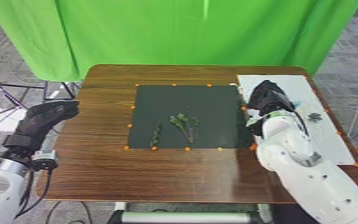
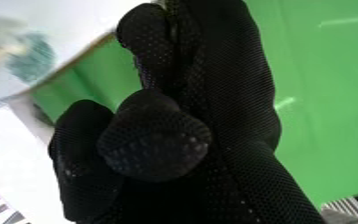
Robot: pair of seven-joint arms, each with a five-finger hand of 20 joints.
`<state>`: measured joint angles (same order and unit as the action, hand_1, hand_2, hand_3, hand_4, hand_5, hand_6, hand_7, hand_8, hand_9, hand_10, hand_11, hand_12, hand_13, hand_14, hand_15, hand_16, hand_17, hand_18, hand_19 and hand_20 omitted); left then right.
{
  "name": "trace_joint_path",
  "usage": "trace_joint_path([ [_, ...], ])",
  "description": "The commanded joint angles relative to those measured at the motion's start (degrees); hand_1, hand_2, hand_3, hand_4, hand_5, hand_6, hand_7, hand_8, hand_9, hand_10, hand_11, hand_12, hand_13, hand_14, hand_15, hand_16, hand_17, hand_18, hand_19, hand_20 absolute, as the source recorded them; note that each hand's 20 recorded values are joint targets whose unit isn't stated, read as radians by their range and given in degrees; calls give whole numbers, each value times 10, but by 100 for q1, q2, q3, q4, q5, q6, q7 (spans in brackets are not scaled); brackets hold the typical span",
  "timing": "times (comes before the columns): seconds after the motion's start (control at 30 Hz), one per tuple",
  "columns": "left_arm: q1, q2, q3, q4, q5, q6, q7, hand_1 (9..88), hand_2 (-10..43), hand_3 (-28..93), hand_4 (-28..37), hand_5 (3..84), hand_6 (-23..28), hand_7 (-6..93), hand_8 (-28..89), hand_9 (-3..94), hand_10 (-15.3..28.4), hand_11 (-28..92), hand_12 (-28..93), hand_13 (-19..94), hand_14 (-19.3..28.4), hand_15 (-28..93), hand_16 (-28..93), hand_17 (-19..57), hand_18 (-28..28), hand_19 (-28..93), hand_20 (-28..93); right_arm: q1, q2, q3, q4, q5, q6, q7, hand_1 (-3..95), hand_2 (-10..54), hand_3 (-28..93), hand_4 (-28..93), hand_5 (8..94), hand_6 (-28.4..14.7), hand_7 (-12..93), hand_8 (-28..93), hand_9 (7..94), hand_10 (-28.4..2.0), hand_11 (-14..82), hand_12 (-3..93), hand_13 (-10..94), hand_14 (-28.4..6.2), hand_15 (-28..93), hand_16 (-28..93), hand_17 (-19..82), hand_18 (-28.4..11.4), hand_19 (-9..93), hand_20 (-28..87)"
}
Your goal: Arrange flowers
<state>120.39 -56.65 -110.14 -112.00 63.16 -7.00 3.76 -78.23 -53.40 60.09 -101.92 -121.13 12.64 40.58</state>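
Note:
In the head view my right hand [image 1: 268, 96] is over the white board [image 1: 329, 137], near its left edge, fingers mostly closed. In the right wrist view that hand [image 2: 233, 95] appears with nothing visible held. A teal bloom [image 1: 295, 104] lies just right of the hand, and a darker blue-green bloom [image 1: 315, 117] farther right. The teal bloom [image 2: 31, 59] is blurred in the right wrist view. On the dark mat [image 1: 167, 97] lie a narrow green sprig [image 1: 156, 135] and a leafy green stem [image 1: 180, 121]. My left hand [image 1: 53, 113] is beyond the table's left edge, fingers relaxed.
Small orange markers [image 1: 188, 148] line the mat's edges. The brown wooden table [image 1: 100, 170] surrounds the mat, and a green curtain [image 1: 175, 35] hangs behind it. My right forearm crosses the table's right side and part of the white board.

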Motion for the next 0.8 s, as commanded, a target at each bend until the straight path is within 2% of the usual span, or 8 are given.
trace_joint_path([
  [0.03,40,-5,-29,-41,-2,-92,-77,333,-65,607,-151,483,45,160,-65,456,138,207,119,350,181,188,25,34,141,82,180,72,-24,-14,-452,77,-16,-132,946,-95,-229,448,777,-39,285,241,912,-107,141,499,937,3,576,278,683,-77,932,453],
  [0.43,29,3,-25,-25,-7,-204,-119,333,-65,605,-150,482,46,157,-63,454,136,205,119,350,180,186,25,34,141,80,179,-353,-634,-294,-698,-76,-73,-105,946,-95,-242,464,778,-39,284,241,914,-106,140,497,937,3,579,276,688,-74,932,447],
  [0.6,-1,15,13,-13,-5,-250,-149,331,-66,606,-149,482,46,157,-63,454,136,204,120,350,181,186,26,33,142,79,179,-564,-901,-146,-597,-135,-111,-78,946,-95,-248,469,777,-40,286,238,915,-105,141,496,937,4,579,273,689,-73,932,442],
  [0.8,2,42,-12,-19,-24,-301,-189,330,-67,607,-150,482,46,156,-63,454,137,204,119,349,180,185,26,33,142,80,179,-789,-1002,-5,-648,-184,-144,36,946,-95,-254,477,777,-42,289,236,915,-105,142,495,937,4,581,271,691,-72,932,439],
])
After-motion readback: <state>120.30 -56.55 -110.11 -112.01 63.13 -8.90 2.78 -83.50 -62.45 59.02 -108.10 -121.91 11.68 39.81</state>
